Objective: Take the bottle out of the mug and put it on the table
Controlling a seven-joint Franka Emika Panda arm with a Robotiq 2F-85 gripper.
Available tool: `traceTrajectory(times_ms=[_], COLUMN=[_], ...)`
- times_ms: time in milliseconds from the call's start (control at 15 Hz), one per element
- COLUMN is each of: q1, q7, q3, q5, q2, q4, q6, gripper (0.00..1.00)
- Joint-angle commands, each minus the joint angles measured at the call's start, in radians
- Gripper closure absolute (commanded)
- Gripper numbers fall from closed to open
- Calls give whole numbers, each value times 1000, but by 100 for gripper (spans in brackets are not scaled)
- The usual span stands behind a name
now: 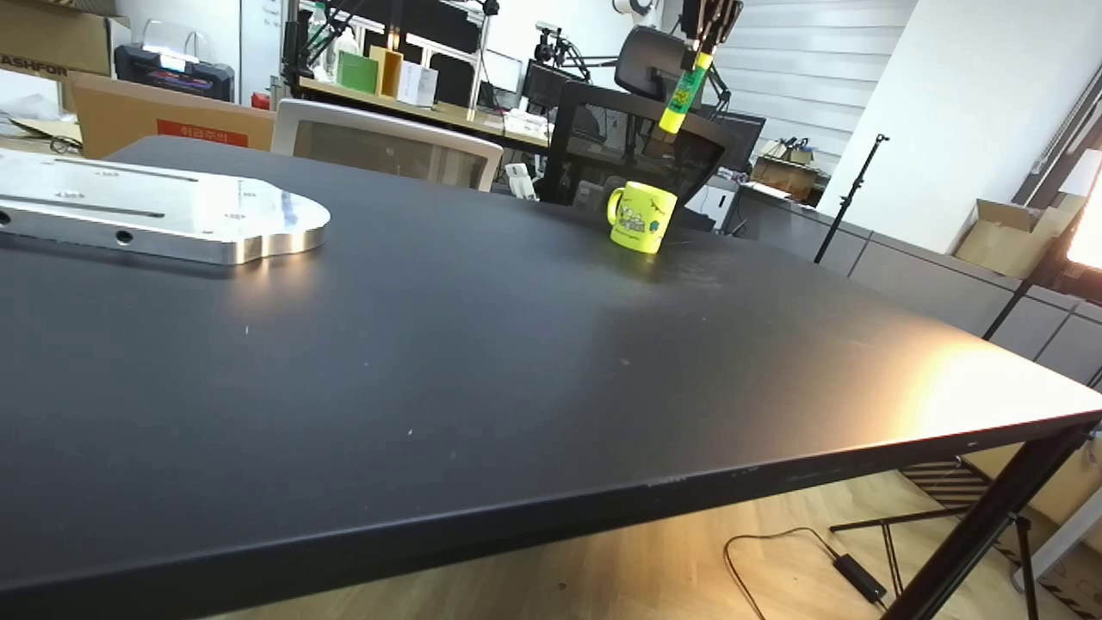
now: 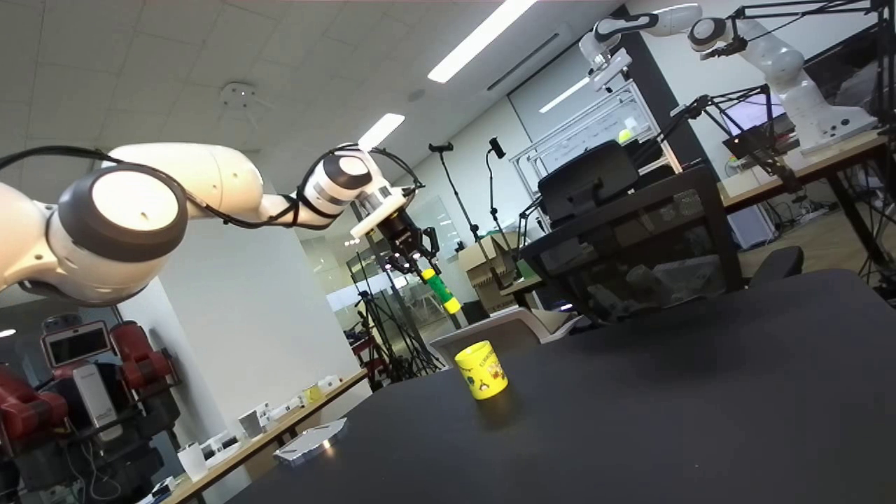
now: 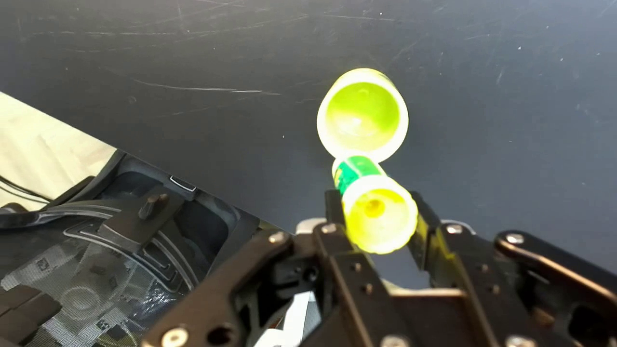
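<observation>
My gripper (image 1: 702, 54), cropped in an exterior view, had the bottle (image 1: 686, 95) pinched midair, higher than the mug (image 1: 642, 219); couldn't tell if squarely over. Table (image 1: 482, 362) edge ran near the mug; open room inward.

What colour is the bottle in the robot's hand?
The bottle is green in the middle and yellow at both ends, seen best in an exterior view.
</observation>
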Motion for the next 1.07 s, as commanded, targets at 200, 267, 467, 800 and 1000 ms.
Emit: traceTrajectory(times_ms=[200, 267, 467, 800, 1000], q1=[4, 3, -6, -51, -99], q7=[30, 33, 41, 72, 92], q3=[-3, -3, -6, -4, -18], q5=[1, 2, 4, -16, -11], q2=[-203, -229, -302, -417, -480], q4=[-288, -335, -470, -698, -842], q6=[43, 65, 140, 278, 346], gripper=[91, 91, 91, 91, 91])
